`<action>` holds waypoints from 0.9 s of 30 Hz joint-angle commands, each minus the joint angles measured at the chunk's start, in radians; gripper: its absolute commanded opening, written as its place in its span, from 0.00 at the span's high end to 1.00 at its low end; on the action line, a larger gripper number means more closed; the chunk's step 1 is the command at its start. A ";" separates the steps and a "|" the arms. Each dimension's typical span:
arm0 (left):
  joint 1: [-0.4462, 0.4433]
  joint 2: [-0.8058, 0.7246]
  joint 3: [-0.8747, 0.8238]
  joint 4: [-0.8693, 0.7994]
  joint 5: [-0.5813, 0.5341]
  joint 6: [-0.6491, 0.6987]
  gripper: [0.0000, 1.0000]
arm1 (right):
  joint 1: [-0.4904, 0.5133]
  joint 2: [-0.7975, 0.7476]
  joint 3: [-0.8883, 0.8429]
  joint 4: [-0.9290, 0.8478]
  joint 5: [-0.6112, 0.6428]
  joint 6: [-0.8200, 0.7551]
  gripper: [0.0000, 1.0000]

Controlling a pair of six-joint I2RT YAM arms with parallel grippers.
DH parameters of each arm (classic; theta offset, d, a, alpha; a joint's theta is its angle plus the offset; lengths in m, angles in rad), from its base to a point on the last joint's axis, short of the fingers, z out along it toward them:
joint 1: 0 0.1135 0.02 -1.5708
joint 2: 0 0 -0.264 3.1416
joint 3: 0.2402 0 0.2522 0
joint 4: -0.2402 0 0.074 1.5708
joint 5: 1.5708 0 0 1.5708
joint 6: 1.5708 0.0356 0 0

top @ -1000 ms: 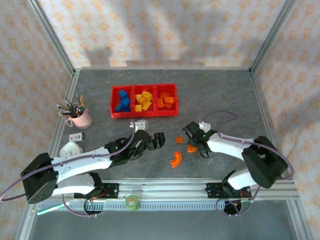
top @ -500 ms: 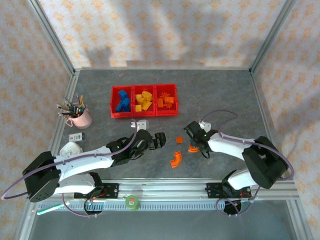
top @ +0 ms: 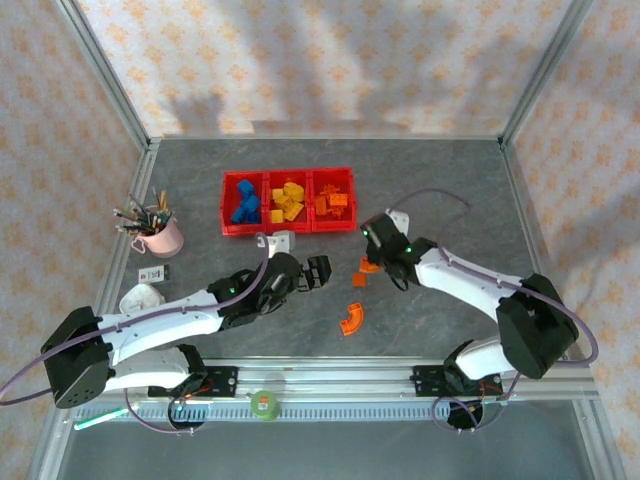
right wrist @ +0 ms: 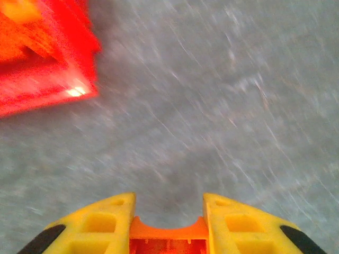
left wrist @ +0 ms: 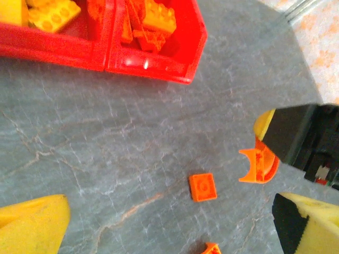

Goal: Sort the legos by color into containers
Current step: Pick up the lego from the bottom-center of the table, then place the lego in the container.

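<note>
The containers, one red three-bin tray (top: 288, 229), hold blue legos (top: 244, 202) on the left, yellow legos (top: 287, 201) in the middle and orange legos (top: 334, 204) on the right. My right gripper (top: 371, 262) is shut on an orange arch (right wrist: 168, 235), raised just in front of the tray's right bin (right wrist: 42, 63). A small orange plate (top: 358, 279) and a second orange arch (top: 351, 318) lie on the table. My left gripper (top: 318, 272) hovers open left of the plate (left wrist: 203, 187), with nothing between its fingers.
A pink cup with pens (top: 157, 232) stands at the left, with a small card (top: 152, 273) and a white object (top: 142, 298) in front of it. A white part of my left wrist sits just before the tray. Metal frame rails border the grey table.
My right gripper closed on the orange arch and carried it up and back toward the tray. The left gripper edged slightly farther from the near edge, still open.
</note>
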 commanded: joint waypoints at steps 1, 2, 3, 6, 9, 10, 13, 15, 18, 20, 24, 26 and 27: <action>0.046 -0.038 0.036 -0.055 -0.039 0.039 0.01 | -0.014 0.063 0.112 -0.012 0.030 -0.067 0.73; 0.064 -0.046 0.037 -0.056 -0.036 0.045 0.01 | -0.017 0.087 0.151 -0.008 0.029 -0.077 0.73; 0.081 -0.055 0.035 -0.055 -0.032 0.051 0.01 | -0.022 0.115 0.192 -0.006 0.026 -0.089 0.73; 0.145 -0.068 0.039 -0.055 -0.002 0.077 0.01 | -0.028 0.205 0.306 0.001 0.020 -0.113 0.73; 0.197 -0.071 0.050 -0.065 0.000 0.097 0.01 | -0.033 0.303 0.415 0.014 0.019 -0.136 0.73; 0.211 -0.071 0.053 -0.066 0.001 0.105 0.01 | -0.036 0.334 0.447 0.015 0.019 -0.144 0.73; 0.254 -0.064 0.058 -0.066 0.014 0.118 0.01 | -0.048 0.437 0.554 0.007 0.035 -0.166 0.73; 0.274 -0.059 0.060 -0.062 0.026 0.121 0.01 | -0.057 0.502 0.623 -0.002 0.037 -0.178 0.73; 0.292 -0.052 0.059 -0.053 0.037 0.126 0.01 | -0.061 0.591 0.719 -0.019 0.040 -0.195 0.73; 0.302 -0.046 0.058 -0.047 0.047 0.127 0.01 | -0.061 0.639 0.778 -0.024 0.041 -0.206 0.73; 0.312 -0.041 0.064 -0.048 0.051 0.132 0.01 | -0.062 0.732 0.911 -0.070 0.062 -0.225 0.71; 0.314 -0.045 0.064 -0.048 0.053 0.132 0.01 | -0.064 0.771 0.970 -0.091 0.069 -0.234 0.61; 0.315 -0.047 0.064 -0.048 0.053 0.133 0.01 | -0.064 0.783 0.993 -0.102 0.069 -0.237 0.54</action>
